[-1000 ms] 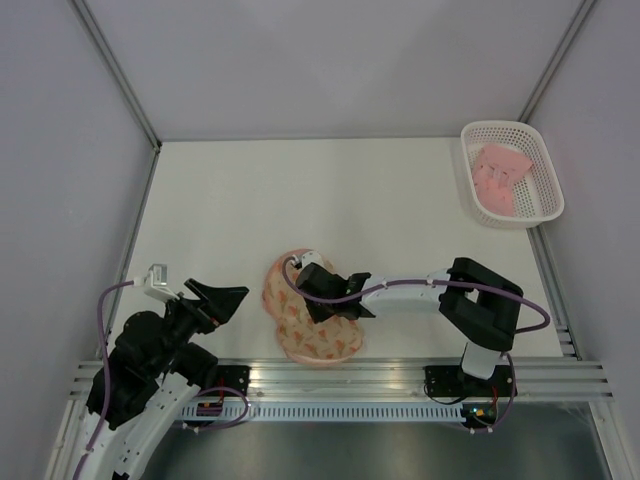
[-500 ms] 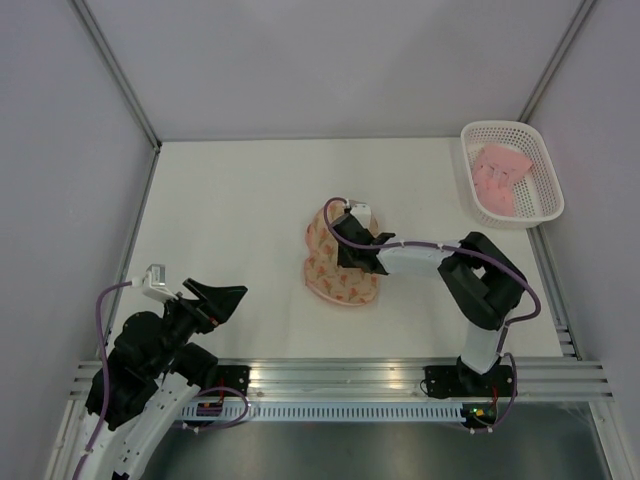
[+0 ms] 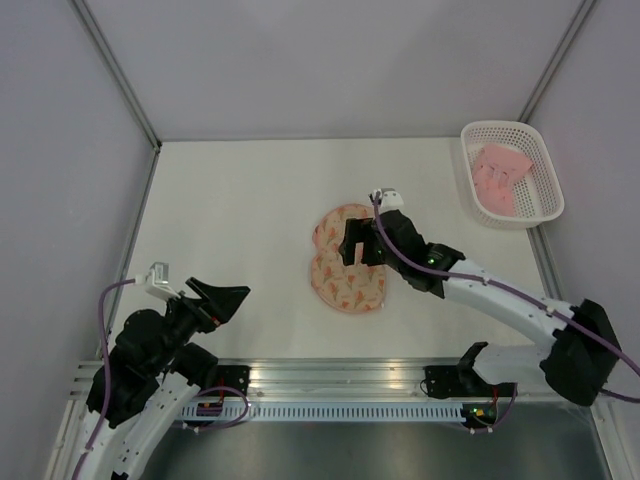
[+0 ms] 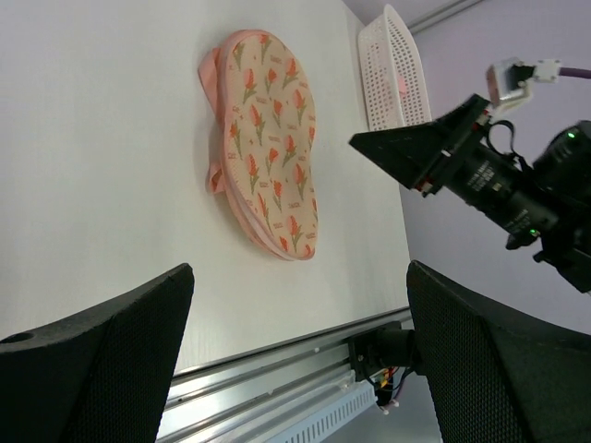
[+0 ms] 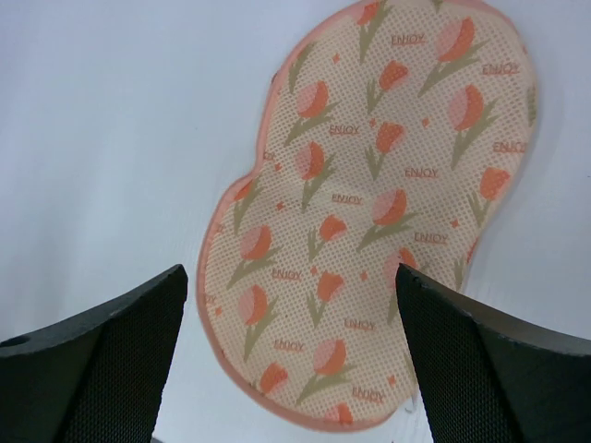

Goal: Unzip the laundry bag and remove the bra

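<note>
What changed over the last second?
The right gripper carried the cream, tulip-printed fabric laundry bag from the near edge toward the middle of the table, then let go; it lies flat beneath open jaws. The left gripper and white lattice basket stayed put.

Bright even light; faint soft shadows; sharp focus.
</note>
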Robot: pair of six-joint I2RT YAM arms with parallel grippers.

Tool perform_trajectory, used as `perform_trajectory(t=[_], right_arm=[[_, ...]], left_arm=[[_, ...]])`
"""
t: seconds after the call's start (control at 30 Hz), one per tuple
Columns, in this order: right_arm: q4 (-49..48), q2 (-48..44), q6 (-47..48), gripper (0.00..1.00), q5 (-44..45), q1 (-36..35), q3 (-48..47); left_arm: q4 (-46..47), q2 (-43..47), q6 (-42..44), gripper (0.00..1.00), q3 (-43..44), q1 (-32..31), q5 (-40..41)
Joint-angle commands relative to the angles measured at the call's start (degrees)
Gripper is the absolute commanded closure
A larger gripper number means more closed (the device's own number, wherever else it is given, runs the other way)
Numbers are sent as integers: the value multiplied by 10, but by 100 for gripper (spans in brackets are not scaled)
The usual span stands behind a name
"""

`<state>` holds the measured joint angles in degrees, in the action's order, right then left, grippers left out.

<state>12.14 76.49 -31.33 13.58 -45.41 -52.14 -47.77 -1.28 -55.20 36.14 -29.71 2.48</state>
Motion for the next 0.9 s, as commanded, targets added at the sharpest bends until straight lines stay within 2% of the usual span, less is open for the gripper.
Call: perform_trajectory(t=[0.0,0.37,0.6,0.87], right_arm=[[73,-98,4,2,-15,0,19],[303,-345,-20,2,3,-12,-4],[333,-401,-28,2,-42,-13,-34],[300,-408,-29,2,-69,-12,-21]], left_arm=[[29,-12,23,1,16,0,-22],[130,-84,58,0,-4,0,-135],[162,-138,81,0,9,0,-168],[177,-160,86,0,9,0,-191]])
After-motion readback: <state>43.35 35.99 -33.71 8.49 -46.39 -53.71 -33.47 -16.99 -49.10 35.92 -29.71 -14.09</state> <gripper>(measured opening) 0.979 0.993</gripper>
